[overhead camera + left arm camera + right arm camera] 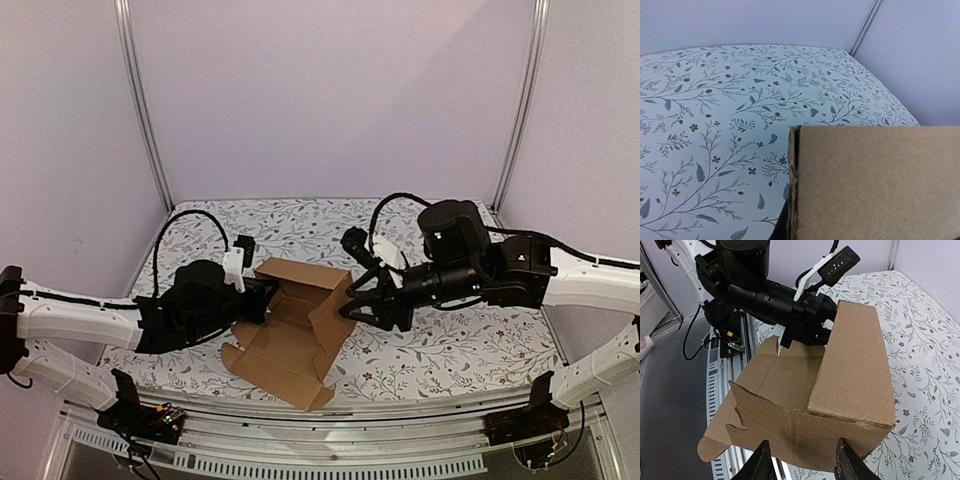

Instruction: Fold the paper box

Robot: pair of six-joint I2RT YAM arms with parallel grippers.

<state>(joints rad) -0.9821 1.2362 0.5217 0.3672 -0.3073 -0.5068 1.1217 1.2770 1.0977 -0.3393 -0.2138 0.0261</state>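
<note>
The paper box (290,335) is a brown cardboard sheet, partly folded, in the middle of the table, with a tall back panel raised and its front flaps lying flat toward the near edge. My left gripper (262,297) is shut on the box's left wall. In the left wrist view cardboard (875,185) fills the lower right and hides the fingers. My right gripper (352,302) is at the box's right side. Its fingers stand apart in the right wrist view (805,462), with the box's side wall (850,375) lying across just in front of the tips, not pinched.
A floral cloth covers the table (440,350). A metal rail (330,420) runs along the near edge just beyond the box's front flaps. Booth walls and frame posts (140,100) close in the back and sides. The left arm's wrist (770,297) is at the left of the box.
</note>
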